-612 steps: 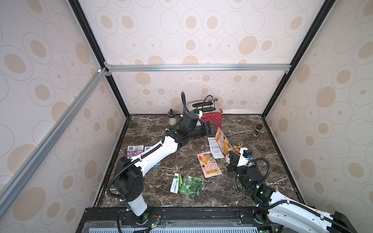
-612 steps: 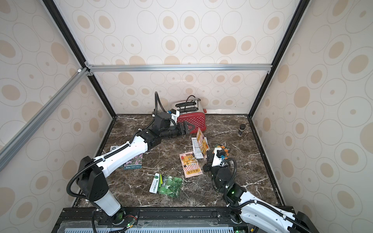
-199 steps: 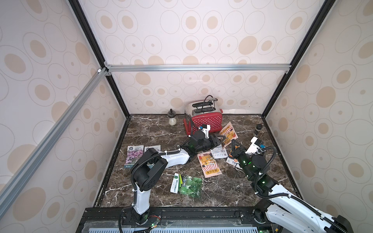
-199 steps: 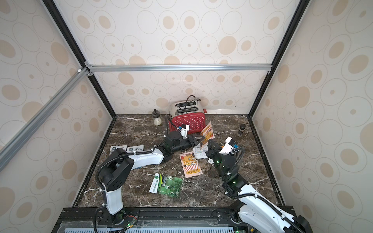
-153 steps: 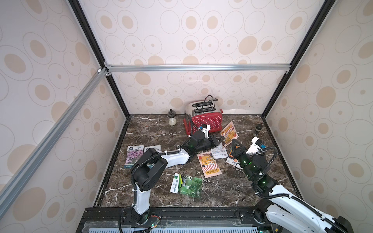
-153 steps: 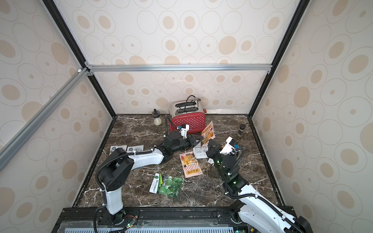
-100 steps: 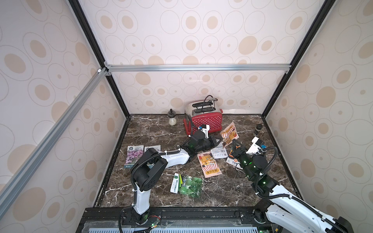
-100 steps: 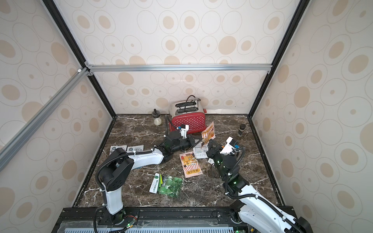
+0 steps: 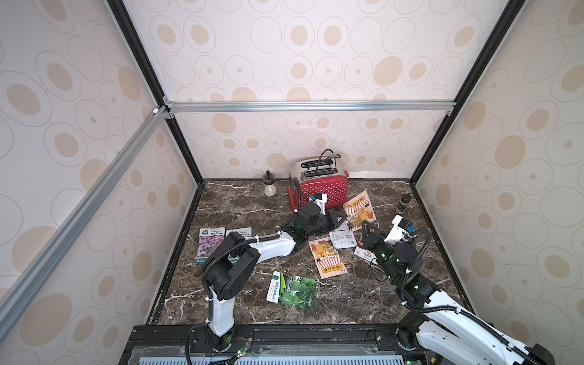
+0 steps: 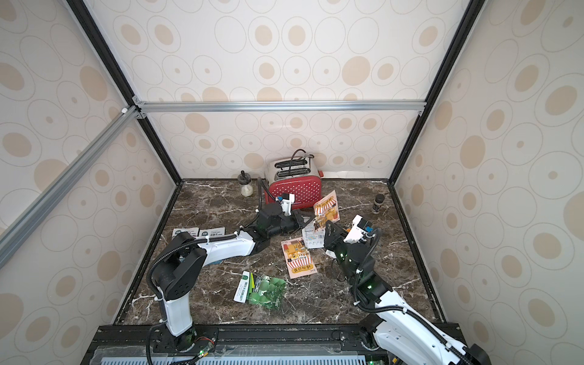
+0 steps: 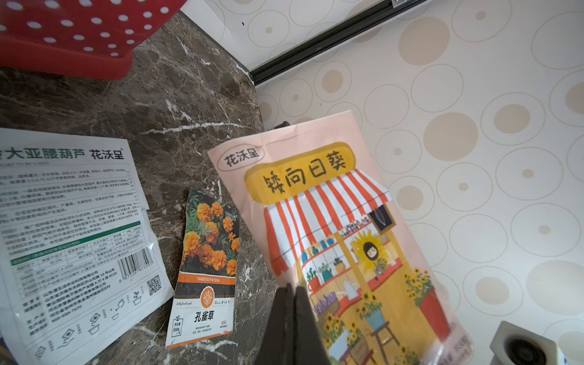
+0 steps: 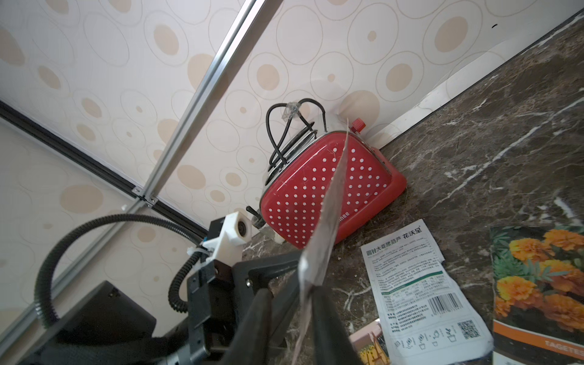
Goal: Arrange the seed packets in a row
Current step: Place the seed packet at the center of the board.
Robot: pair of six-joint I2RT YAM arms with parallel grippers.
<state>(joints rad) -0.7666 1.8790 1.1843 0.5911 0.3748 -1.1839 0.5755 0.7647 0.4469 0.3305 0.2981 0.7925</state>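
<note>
My left gripper (image 9: 343, 221) (image 11: 292, 316) is shut on the lower edge of a pink shop-drawing seed packet (image 9: 358, 210) (image 11: 331, 221), held upright in front of the toaster. My right gripper (image 9: 366, 229) (image 12: 290, 300) stands open with that packet's edge (image 12: 328, 205) between its fingers, resting against one finger. Flat on the marble lie another pink shop-drawing packet (image 9: 327, 259), a white text-side packet (image 9: 343, 238) (image 11: 69, 227), an orange-flower packet (image 11: 208, 262) (image 12: 537, 275), a green-gourd packet (image 9: 295, 287), and a purple-flower packet (image 9: 210, 241) at the left.
A red dotted toaster (image 9: 322, 186) stands at the back wall with a small jar (image 9: 269, 186) to its left. A dark little bottle (image 9: 403, 203) stands near the right wall. The left arm stretches low across the middle of the table.
The left gripper has closed on the upright pink packet. The right gripper, shut on it a second ago, has opened. The left arm has come down and the right arm has risen a little.
</note>
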